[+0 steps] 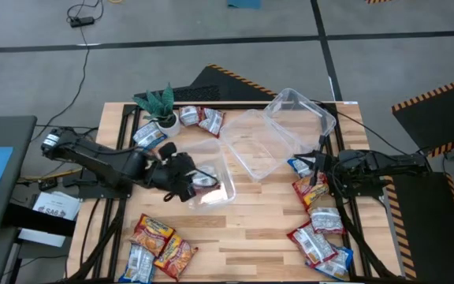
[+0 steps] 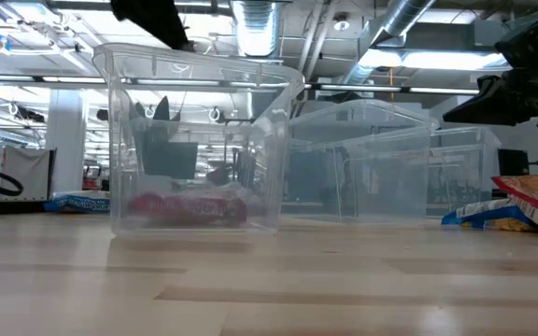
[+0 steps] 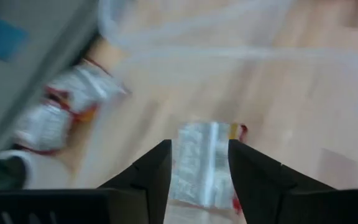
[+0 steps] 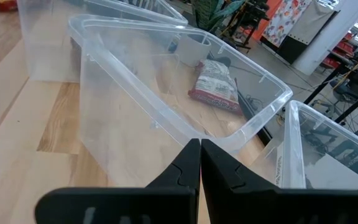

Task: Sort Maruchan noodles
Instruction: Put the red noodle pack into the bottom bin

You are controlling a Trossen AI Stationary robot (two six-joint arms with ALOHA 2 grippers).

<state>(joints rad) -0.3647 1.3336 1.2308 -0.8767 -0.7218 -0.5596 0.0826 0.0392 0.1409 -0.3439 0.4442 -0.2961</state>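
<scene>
Left fingers (image 3: pixel 197 180) released above a packet (image 3: pixel 201 162) inside the 9 o'clock tub (image 1: pixel 225 175); its wall blurs the packet. Right fingers (image 4: pixel 200 163) clenched, empty.

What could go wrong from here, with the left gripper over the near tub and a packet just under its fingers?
1. The left gripper stands open over the red-and-silver packet in the near tub; rising, a finger could snag the crinkly wrapper and drag it out.
2. The left arm reaches over that light tub's rim and could tip or shift it.
3. The right gripper, shut, sits close to the middle tub and could nudge it.
</scene>
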